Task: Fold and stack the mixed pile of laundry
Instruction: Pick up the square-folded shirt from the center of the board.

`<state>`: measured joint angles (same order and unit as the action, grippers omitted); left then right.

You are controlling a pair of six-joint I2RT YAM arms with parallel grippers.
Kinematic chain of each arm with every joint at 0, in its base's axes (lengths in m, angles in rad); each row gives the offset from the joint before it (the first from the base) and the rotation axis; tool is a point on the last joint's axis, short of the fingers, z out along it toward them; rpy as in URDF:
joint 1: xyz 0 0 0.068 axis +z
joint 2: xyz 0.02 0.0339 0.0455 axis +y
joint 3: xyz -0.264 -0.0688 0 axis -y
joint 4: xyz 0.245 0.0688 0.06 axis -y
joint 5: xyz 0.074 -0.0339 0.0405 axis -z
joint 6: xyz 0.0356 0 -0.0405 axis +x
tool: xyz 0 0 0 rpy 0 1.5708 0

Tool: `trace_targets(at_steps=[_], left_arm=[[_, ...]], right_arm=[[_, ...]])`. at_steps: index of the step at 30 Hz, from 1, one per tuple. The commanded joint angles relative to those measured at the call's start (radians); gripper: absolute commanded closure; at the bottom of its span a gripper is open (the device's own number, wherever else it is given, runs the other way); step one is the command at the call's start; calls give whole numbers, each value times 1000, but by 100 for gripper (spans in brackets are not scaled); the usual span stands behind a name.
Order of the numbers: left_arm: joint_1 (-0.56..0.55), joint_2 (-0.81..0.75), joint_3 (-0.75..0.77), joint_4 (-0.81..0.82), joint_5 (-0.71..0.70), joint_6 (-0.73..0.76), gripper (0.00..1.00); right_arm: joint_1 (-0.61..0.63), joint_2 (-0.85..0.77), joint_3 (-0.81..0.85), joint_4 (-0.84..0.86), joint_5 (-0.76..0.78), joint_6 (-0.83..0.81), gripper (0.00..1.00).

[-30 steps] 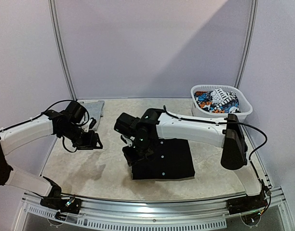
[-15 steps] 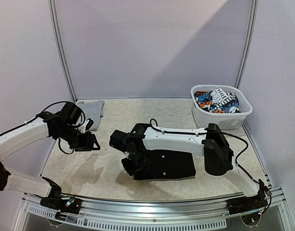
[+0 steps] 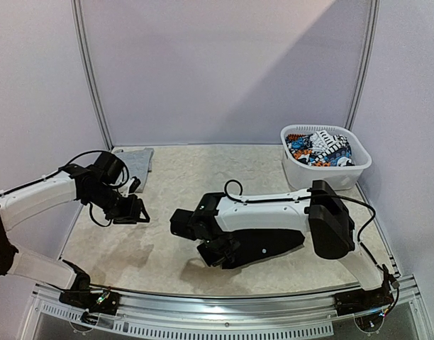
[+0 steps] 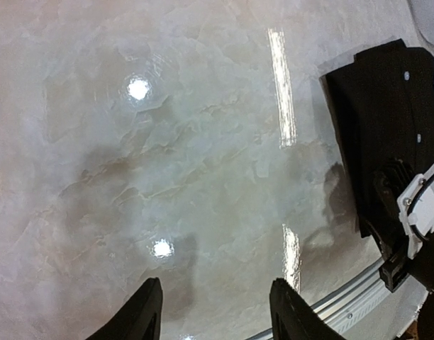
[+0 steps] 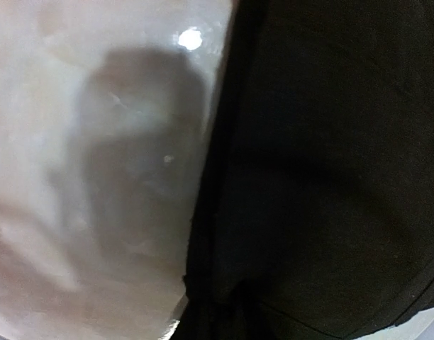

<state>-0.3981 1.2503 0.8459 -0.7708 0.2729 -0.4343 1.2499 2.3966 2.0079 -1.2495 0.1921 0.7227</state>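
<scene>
**R arm low on black garment, L arm hovering**

L arm bends in from the left side. The left gripper [image 4: 215,301] hangs over bare table [image 3: 153,244], fingers apart w/ nothing between. R arm stretches leftward, low across the table. The right gripper [image 3: 218,249] is down at the left edge of the black garment [image 3: 274,244], front-centre. Wrist view is part bare table, part black cloth, so can't tell if it's gripping. Grey top [image 3: 135,159] lies flat back left. Printed piece [image 3: 318,147] sits in the white basket [image 3: 359,167], back right.

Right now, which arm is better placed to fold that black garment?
Right: the right gripper sits at the edge of the black garment; the left gripper hangs open over the table, off the cloth.
</scene>
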Motion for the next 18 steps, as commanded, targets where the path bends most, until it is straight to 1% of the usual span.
trace_targets(at_steps=[1, 3, 4, 6, 8, 9, 10, 14, 18], left_arm=[[13, 11, -9, 26, 15, 0, 47], [13, 12, -18, 37, 28, -10, 46], [13, 11, -25, 48, 39, -17, 45], [13, 9, -51, 84, 85, -43, 38], [13, 3, -79, 142, 136, -98, 24], [12, 4, -95, 180, 166, -131, 15], [10, 10, -108, 225, 187, -166, 2], [9, 43, -165, 374, 256, -290, 0], [-6, 77, -213, 554, 293, -406, 0]], right_arm=[[-2, 107, -76, -50, 23, 10, 93], [-2, 95, -77, -48, 29, 9, 99], [-1, 81, -77, -42, 30, 10, 100], [-2, 54, -81, -13, 17, 6, 100], [-8, 11, -99, 29, -6, -4, 100], [-14, -13, -118, 64, -21, -1, 100], [-20, -31, -135, 85, -35, 6, 100], [-43, -131, -203, 146, -56, 26, 100], [-61, -190, -231, 177, -84, 8, 100]])
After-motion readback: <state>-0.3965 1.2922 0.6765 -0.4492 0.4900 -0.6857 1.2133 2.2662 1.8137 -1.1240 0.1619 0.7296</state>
